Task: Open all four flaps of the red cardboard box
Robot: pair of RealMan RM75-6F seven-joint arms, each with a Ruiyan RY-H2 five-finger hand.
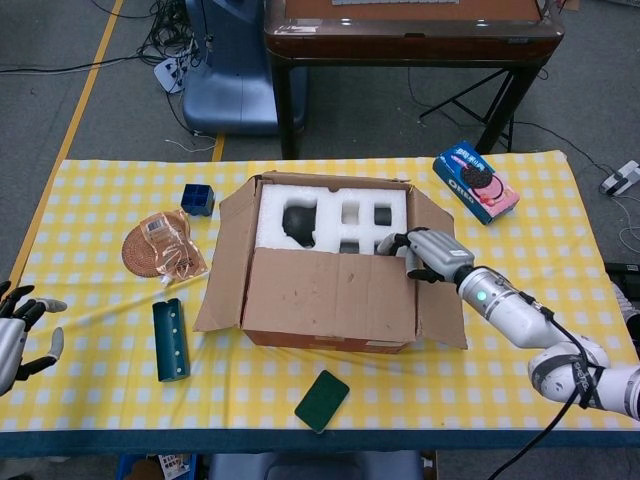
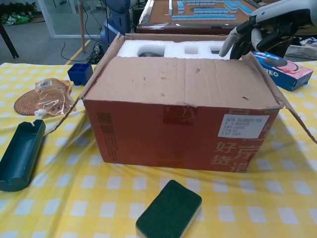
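Observation:
The red cardboard box (image 1: 330, 335) stands mid-table, its red front wall (image 2: 173, 134) facing the chest view. Its left flap (image 1: 230, 250) and right flap (image 1: 437, 300) hang outward, and the back flap (image 1: 335, 181) stands up. The front flap (image 1: 330, 295) still covers the front half and tilts upward (image 2: 183, 82). My right hand (image 1: 430, 255) is at that flap's far right corner, fingers (image 2: 232, 42) pointing down behind its edge and touching it. White foam (image 1: 330, 215) with a black object (image 1: 298, 222) shows inside. My left hand (image 1: 15, 335) hovers open off the table's left edge.
An Oreo box (image 1: 475, 180) lies at the back right. A small blue box (image 1: 197, 199) and a wicker coaster with a plastic pouch (image 1: 160, 245) sit left of the box. A dark green tray (image 1: 170, 340) and a green sponge (image 1: 321, 400) lie near the front edge.

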